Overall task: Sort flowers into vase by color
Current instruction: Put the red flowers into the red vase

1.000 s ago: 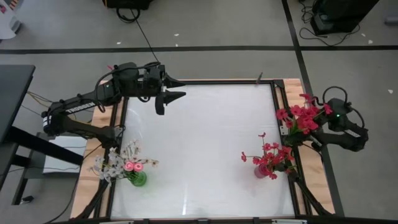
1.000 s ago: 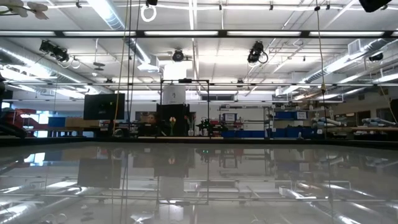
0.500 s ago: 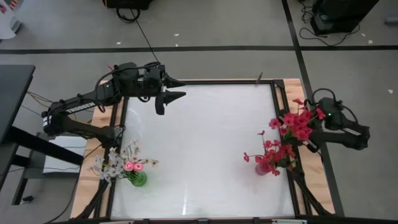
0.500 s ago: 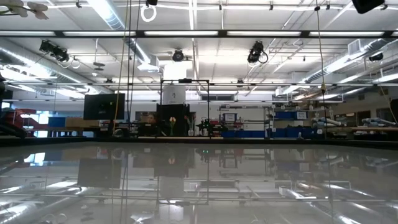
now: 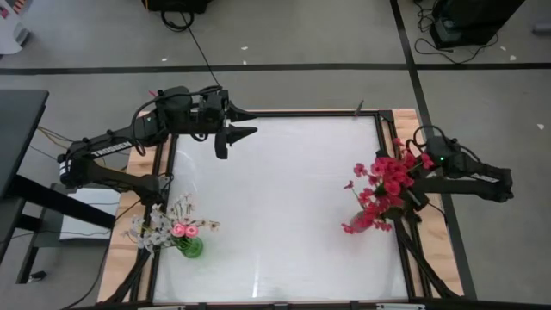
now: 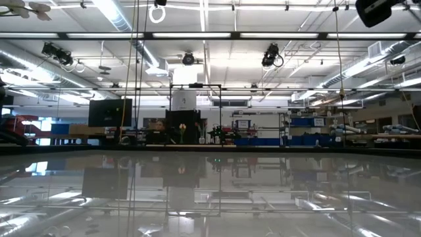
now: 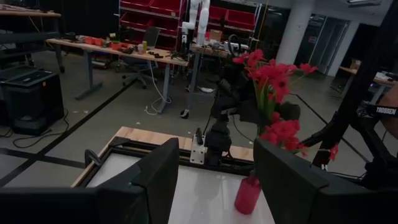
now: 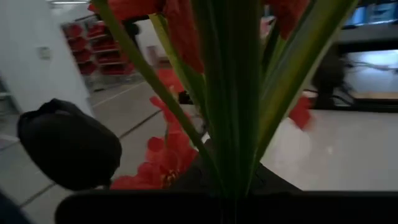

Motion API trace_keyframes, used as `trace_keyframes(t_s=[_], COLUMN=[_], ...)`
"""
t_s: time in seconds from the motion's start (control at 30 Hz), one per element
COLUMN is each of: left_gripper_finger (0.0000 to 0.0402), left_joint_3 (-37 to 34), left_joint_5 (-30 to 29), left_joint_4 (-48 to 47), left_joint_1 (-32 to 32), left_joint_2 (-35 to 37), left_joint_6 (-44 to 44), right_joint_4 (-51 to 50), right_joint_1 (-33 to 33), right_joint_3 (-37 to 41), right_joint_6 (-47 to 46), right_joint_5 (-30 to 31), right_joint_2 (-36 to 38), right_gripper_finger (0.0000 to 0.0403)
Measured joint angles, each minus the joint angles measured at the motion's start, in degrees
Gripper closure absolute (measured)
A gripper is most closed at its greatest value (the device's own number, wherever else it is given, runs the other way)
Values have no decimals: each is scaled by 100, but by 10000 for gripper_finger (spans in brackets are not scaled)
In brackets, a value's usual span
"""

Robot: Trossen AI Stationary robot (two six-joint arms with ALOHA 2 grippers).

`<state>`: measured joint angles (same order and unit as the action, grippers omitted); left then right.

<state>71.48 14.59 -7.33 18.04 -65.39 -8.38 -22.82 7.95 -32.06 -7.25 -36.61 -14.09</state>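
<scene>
At the worktop's (image 5: 275, 207) right edge, the right claw (image 5: 411, 185) is clamped tight on the green stems of a red flower spray (image 5: 389, 175), carrying the blooms just above the pink vase (image 5: 362, 221) that already holds other red flowers (image 5: 366, 215). To finish this step well, the stems should probably hang upright over the vase mouth before going down, so they slide between the blooms already there rather than snag them or tip the vase. Well away on the far side, the left claw (image 5: 231, 135) waits with fingers parted and nothing in them; nearer that arm's side stands a green vase (image 5: 191, 248) with white and pink flowers (image 5: 168, 226). The right wrist camera alone shows the stems (image 8: 233, 93) pinched at close range; the left wrist camera alone shows the pink vase (image 7: 247, 195) side-on under the bouquet. The table-level camera shows none of the red flowers.
</scene>
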Motion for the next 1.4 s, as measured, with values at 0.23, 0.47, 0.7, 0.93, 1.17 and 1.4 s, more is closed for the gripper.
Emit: trace_keyframes(t_s=[0.23, 0.47, 0.7, 0.93, 1.17, 1.4], left_gripper_finger=[189, 189, 189, 189, 189, 189], left_joint_3=[0, 0, 0, 0, 0, 0], left_joint_5=[0, 0, -2, -1, -1, -2], left_joint_4=[0, 4, 1, 2, 2, 2], left_joint_1=[-2, -2, -1, -2, -1, -1], left_joint_2=[0, -2, -2, 0, -2, -2], left_joint_6=[0, 0, 0, 0, 0, 0], right_joint_4=[243, 400, 570, 631, 703, 814], right_joint_1=[0, 0, -2, -2, -2, -2], right_joint_3=[291, 560, 929, 1077, 1113, 1098], right_joint_6=[-7, -26, -28, -476, -473, -551], right_joint_5=[347, 397, 404, 686, 891, 466], right_joint_2=[-2, -68, -70, -88, -92, -88], right_gripper_finger=[388, 387, 386, 372, 351, 329])
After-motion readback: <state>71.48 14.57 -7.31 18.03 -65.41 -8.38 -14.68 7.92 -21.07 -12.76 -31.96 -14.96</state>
